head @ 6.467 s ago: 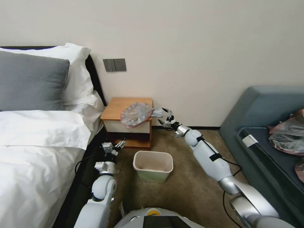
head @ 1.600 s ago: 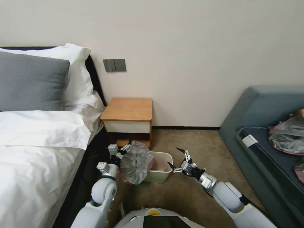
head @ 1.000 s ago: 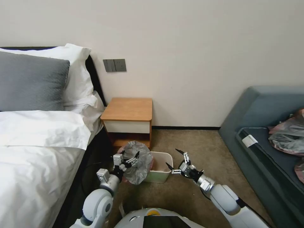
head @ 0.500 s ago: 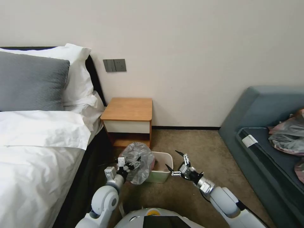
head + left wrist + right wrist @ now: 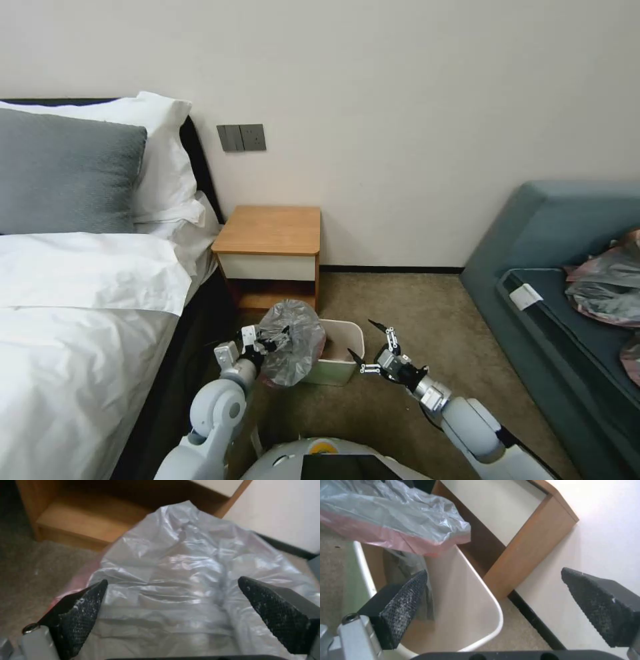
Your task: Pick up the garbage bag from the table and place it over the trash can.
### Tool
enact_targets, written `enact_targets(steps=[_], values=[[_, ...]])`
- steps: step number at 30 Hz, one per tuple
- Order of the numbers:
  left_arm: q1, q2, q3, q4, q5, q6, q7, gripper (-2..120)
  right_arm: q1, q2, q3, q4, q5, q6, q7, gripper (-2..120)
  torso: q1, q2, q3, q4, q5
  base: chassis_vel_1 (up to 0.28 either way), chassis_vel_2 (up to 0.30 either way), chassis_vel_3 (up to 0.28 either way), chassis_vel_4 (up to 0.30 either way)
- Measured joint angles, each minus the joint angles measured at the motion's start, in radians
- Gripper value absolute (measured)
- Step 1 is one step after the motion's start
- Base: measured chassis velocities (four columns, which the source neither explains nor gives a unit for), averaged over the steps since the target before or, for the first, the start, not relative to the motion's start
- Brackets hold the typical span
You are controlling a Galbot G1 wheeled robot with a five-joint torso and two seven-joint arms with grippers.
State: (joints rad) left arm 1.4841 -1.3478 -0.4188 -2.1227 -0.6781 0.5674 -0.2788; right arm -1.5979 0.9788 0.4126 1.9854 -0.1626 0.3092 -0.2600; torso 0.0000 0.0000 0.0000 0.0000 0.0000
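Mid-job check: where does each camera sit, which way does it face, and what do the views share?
Head view: on the robot's head, facing forward and down at the table, trash can and garbage bag; both arms show, left gripper at the bag, right gripper beside the can.
Left wrist view: behind the left gripper's open fingers, facing the bag.
Right wrist view: behind the right gripper's open fingers, facing into the can.
Shared: all three show bag and table.

The garbage bag (image 5: pixel 291 341) hides the left side of the trash can (image 5: pixel 343 360).
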Motion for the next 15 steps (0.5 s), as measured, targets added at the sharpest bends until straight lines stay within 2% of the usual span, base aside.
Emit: enact_targets(steps=[2, 5, 6, 8, 15], values=[[-0.008, -0.001, -0.002, 0.002, 0.001, 0.026, -0.004, 99, -0.004, 0.002, 0.000, 0.000, -0.001, 0.001, 0.000, 100, 0.000, 0.000, 0.000, 0.0000, 0.0000, 0.000, 0.000, 0.000, 0.000], [-0.023, -0.003, -0.005, -0.003, 0.000, 0.114, -0.004, 98, -0.015, 0.007, 0.004, -0.003, -0.004, 0.008, 0.001, 100, 0.000, 0.000, 0.000, 0.0001, -0.0001, 0.000, 0.000, 0.000, 0.000], [-0.023, -0.003, -0.005, -0.003, 0.000, 0.114, -0.004, 98, -0.015, 0.007, 0.004, -0.003, -0.004, 0.008, 0.001, 100, 0.000, 0.000, 0.000, 0.0001, -0.0001, 0.000, 0.000, 0.000, 0.000], [-0.031, -0.008, -0.005, -0.006, -0.009, 0.162, 0.005, 97, -0.019, 0.012, 0.006, -0.007, -0.006, 0.012, 0.001, 100, 0.000, 0.000, 0.000, 0.0000, 0.0001, 0.000, 0.000, 0.000, 0.000], [-0.042, -0.022, -0.005, -0.011, -0.091, 0.176, 0.011, 97, -0.025, 0.019, 0.008, -0.007, -0.010, 0.017, 0.004, 100, 0.000, 0.000, 0.000, 0.0000, 0.0000, 0.000, 0.000, 0.000, 0.000]])
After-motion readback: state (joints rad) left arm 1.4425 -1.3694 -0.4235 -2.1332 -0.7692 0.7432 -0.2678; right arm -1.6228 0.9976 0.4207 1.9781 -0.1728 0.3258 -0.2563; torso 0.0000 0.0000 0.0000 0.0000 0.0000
